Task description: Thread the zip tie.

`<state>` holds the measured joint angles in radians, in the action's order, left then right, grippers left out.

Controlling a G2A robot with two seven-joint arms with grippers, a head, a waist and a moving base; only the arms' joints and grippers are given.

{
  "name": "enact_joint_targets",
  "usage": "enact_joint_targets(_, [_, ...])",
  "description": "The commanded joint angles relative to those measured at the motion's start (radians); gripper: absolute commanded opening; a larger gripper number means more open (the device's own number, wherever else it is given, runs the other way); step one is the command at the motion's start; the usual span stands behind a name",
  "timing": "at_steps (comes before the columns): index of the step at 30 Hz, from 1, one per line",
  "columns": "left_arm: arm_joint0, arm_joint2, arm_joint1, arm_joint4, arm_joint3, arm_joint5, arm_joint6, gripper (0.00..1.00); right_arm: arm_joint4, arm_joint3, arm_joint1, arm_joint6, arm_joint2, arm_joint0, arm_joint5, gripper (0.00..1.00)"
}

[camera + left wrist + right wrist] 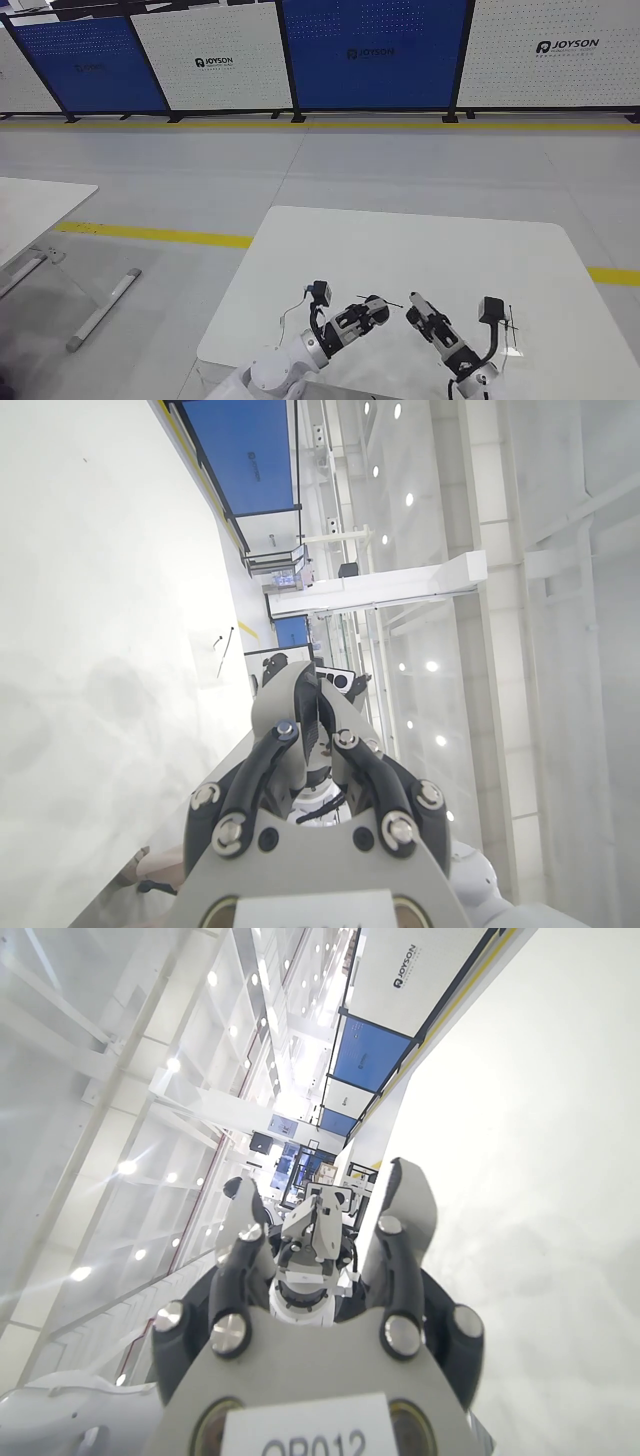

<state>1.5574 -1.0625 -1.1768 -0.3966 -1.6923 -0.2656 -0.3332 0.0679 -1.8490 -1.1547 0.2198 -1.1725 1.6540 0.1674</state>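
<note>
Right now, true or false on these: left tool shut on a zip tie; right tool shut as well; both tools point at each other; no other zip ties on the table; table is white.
1. The left tool is shut on a black zip tie. True.
2. The right tool is shut as well. False: its fingers stand apart with nothing between them.
3. Both tools point at each other over the near part of the table. True.
4. No other zip ties are on the table. False: loose zip ties lie flat on it, apart from both tools.
5. The table is white. True.
</note>
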Motion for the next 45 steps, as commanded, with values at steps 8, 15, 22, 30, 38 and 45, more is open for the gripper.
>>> enact_joint_targets(8, [0.016, -0.021, 0.007, 0.007, -0.003, 0.047, 0.0, 0.0, 0.021, -0.011, 0.003, -0.025, -0.042, 0.026, 0.004, 1.0])
enact_joint_targets(15, [0.016, -0.021, 0.007, 0.007, -0.003, 0.047, 0.0, 0.0, 0.021, -0.011, 0.003, -0.025, -0.042, 0.026, 0.004, 1.0])
enact_joint_targets(22, [0.016, -0.021, 0.007, 0.007, -0.003, 0.047, 0.0, 0.0, 0.021, -0.011, 0.003, -0.025, -0.042, 0.026, 0.004, 1.0])
enact_joint_targets(30, [0.011, -0.015, 0.005, 0.003, 0.0, 0.056, 0.012, 0.0, 0.021, -0.011, 0.003, -0.025, -0.042, 0.026, 0.004, 1.0])
enact_joint_targets(38, [-0.011, -0.017, 0.001, -0.024, -0.016, 0.039, 0.021, 0.0, 0.021, -0.011, 0.003, -0.025, -0.042, 0.026, 0.004, 1.0])
enact_joint_targets(45, [0.018, -0.036, 0.007, 0.017, -0.086, 0.012, 0.038, 0.0, 0.021, -0.011, 0.003, -0.025, -0.042, 0.026, 0.004, 1.0])
